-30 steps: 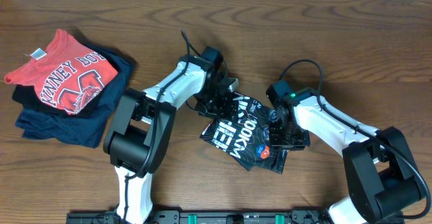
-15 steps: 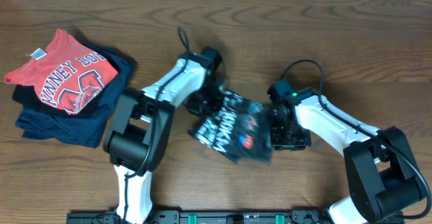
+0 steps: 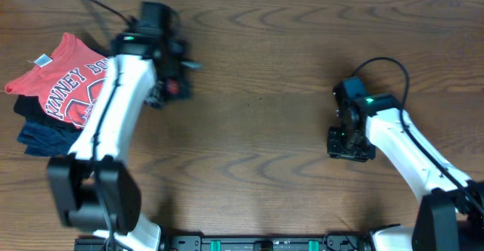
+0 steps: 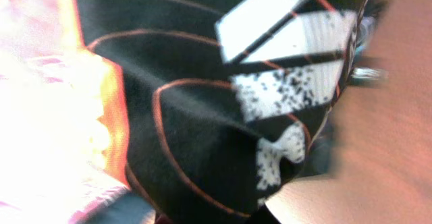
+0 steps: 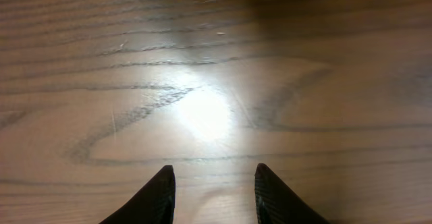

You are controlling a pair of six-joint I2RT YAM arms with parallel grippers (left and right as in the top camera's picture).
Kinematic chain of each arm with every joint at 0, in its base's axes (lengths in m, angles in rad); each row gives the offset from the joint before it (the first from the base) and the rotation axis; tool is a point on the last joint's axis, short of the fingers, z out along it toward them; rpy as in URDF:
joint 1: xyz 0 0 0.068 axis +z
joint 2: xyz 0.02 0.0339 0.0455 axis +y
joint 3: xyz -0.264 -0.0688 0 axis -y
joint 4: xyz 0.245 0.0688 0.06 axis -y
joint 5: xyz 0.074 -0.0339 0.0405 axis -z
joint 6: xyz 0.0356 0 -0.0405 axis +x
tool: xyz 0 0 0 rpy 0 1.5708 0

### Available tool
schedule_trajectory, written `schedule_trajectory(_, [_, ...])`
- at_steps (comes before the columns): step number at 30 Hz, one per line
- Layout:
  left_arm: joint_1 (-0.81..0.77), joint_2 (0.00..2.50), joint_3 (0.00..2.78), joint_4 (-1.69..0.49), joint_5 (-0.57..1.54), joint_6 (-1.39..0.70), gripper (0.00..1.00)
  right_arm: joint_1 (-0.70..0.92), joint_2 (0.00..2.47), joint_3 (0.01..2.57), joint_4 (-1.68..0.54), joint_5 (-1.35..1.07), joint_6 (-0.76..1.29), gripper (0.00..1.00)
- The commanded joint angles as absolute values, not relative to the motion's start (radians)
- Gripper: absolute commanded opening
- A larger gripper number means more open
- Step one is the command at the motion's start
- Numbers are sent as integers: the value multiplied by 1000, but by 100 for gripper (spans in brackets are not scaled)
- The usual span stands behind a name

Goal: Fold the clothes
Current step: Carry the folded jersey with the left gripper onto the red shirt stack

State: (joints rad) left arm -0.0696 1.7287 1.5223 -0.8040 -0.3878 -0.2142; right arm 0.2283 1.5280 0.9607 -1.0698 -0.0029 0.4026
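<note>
Far left: red T-shirt (image 3: 60,88) with white letters lies on top of a navy shirt (image 3: 45,136), a loose pile at the table's left edge.

Left arm (image 3: 113,111) reaches up along the right side of that pile, partly over the T-shirt's right edge. Overhead view is motion-blurred here.

Left gripper (image 3: 168,66) sits just right of the pile, near the table's far edge. The jersey (image 3: 175,88) is bunched small and dark at the gripper, with a red-orange spot showing. No part of it is spread on the table (image 3: 257,100).

Left wrist view: the jersey (image 4: 202,116) fills most of the frame, right up against the camera. Black cloth, thin orange contour lines, blocks of white lettering at upper right. Cloth hides the fingers. The gripper has hold of the jersey, but how wide the jaws stand cannot be told. Left edge of this view is an overexposed pink-red blur, the red T-shirt on the pile. Right edge is blurred brown wood.

Centre: bare wood grain between the two arms.

Right: the right gripper (image 3: 349,144) is low over the table, well apart from the jersey and the pile. Right wrist view: the right gripper (image 5: 210,190) has both dark fingertips (image 5: 152,197) parted, with only wood (image 5: 202,109) and a light glare patch between and beyond them. Jaws apart, holding nothing.
</note>
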Motion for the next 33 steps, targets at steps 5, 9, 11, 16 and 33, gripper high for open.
schedule_trajectory(5, [88, 1625, 1544, -611, -521, -158, 6, 178, 1485, 980, -1105, 11, 352, 37])
schedule_trajectory(9, [164, 1616, 1544, -561, -521, -158, 6, 176, 1485, 980, -1103, 11, 350, 37])
schedule_trajectory(11, [206, 1616, 1543, -556, -513, -158, 6, 176, 1485, 980, -1104, 12, 350, 37])
schedule_trajectory(16, [292, 1620, 1543, -571, -505, -162, 6, 176, 1485, 980, -1104, 11, 350, 37])
schedule_trajectory(33, [384, 1622, 1542, -639, -478, -205, 82, 176, 1485, 980, -1069, 11, 343, 82])
